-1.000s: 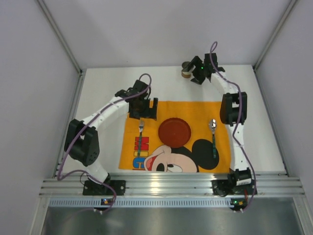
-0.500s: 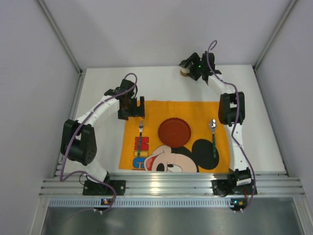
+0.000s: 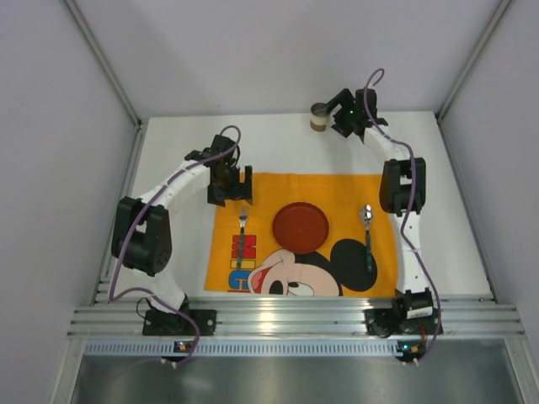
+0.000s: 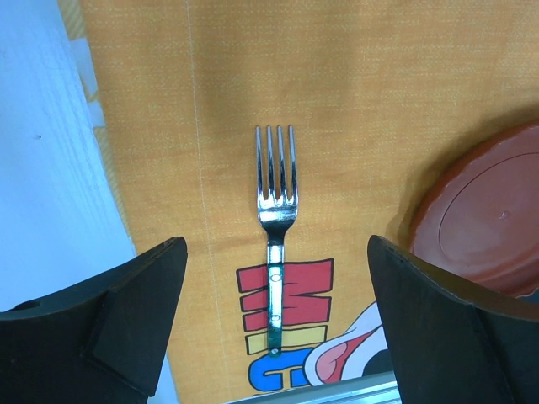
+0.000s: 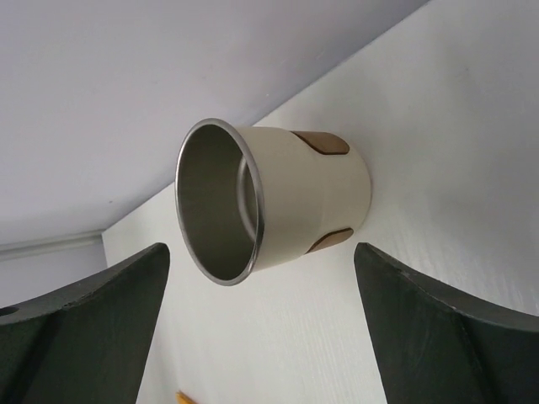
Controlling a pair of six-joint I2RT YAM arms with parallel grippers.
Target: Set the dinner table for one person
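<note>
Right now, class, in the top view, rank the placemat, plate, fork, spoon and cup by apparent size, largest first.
1. orange placemat
2. red plate
3. fork and spoon: look alike, so not ranked
4. cup, though it stands farthest from the camera, so this is less sure

Orange Mickey Mouse placemat (image 3: 354, 189) lies flat in front of me. Round red plate (image 3: 300, 226) near its middle. Fork (image 4: 276, 210) left of plate, apart from it, tines pointing away from me, handle over printed letters. Spoon (image 3: 367, 237) right of plate, bowl at far end. Cream steel-rimmed cup (image 5: 286, 202) upright off mat, near lilac back wall (image 3: 253, 50).
</note>
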